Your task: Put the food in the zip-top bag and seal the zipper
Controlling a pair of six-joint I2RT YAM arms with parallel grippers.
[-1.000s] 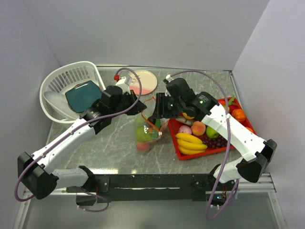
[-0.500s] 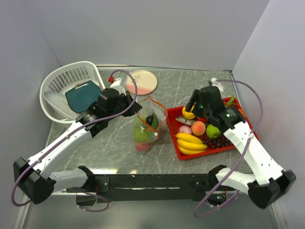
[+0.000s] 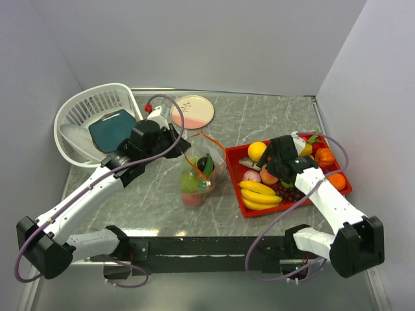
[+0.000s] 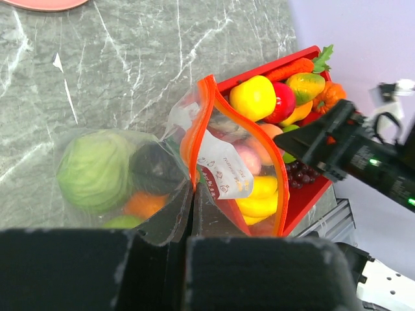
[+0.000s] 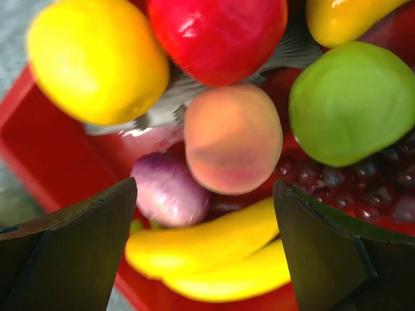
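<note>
The clear zip-top bag [image 3: 196, 175] stands open beside the red tray, its orange-red zipper [image 4: 241, 123] spread in a loop. Inside it lie a green cabbage [image 4: 94, 170], a dark fruit [image 4: 154, 167] and an orange piece [image 4: 144, 204]. My left gripper [image 4: 193, 188] is shut on the bag's near rim, holding the mouth up. My right gripper [image 5: 204, 214] hangs open low over the food in the tray, with a peach [image 5: 233, 139], a purple onion [image 5: 170, 188] and bananas [image 5: 214, 259] between and below its fingers. Nothing is held in it.
The red tray [image 3: 246, 210] also carries a yellow fruit [image 5: 97, 61], a red apple [image 5: 217, 35], a green pear [image 5: 353, 103] and grapes [image 5: 363, 181]. A white lattice basket [image 3: 84, 116] stands back left, with a pink plate [image 3: 192, 111] behind the bag.
My right arm has swung away from the bag's mouth to the tray and dropped low over the fruit, its jaws spreading wide. The left gripper still holds the bag's rim.
</note>
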